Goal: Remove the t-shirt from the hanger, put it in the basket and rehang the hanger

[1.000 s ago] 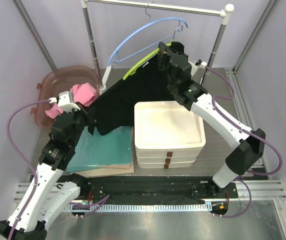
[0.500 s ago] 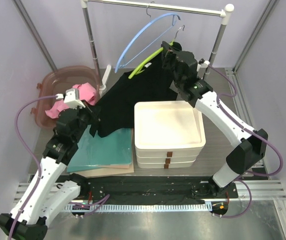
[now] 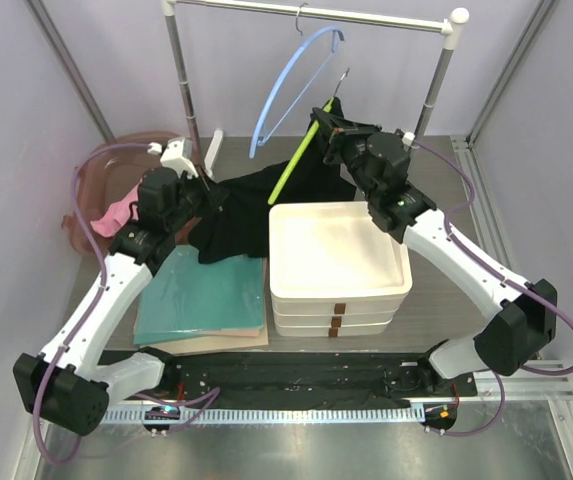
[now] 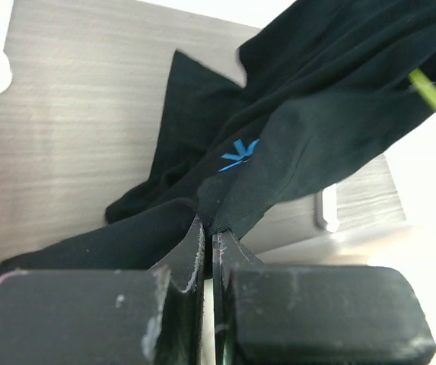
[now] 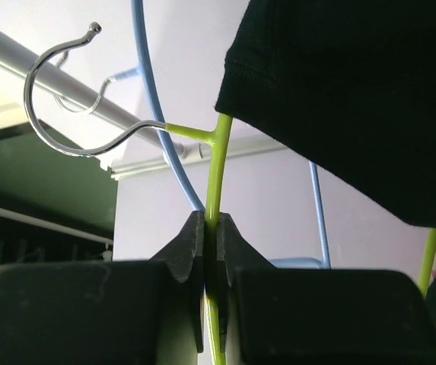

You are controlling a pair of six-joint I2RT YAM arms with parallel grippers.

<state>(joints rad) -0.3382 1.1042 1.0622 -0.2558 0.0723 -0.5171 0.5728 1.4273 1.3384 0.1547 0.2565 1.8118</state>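
Note:
The black t-shirt [image 3: 256,200] stretches from the lime-green hanger [image 3: 296,162] down to the table, left of the white trays. In the left wrist view the t-shirt [image 4: 301,114] shows a small blue mark. My left gripper [image 3: 209,196] is shut on a fold of the t-shirt [image 4: 211,220]. My right gripper [image 3: 328,128] is shut on the green hanger's wire [image 5: 216,175] just below its metal hook [image 5: 58,84], off the rail. Part of the shirt [image 5: 354,91] still hangs over the hanger.
A blue hanger [image 3: 291,85] hangs on the white rail [image 3: 316,14]. A stack of white trays [image 3: 338,262] sits at centre. A teal folder lies front left. A pink tub [image 3: 91,195] with pink cloth stands at the far left.
My left gripper has moved to the right, pulling the shirt with it. My right gripper has tilted the green hanger steeper and shifted slightly left. The blue hanger has swung.

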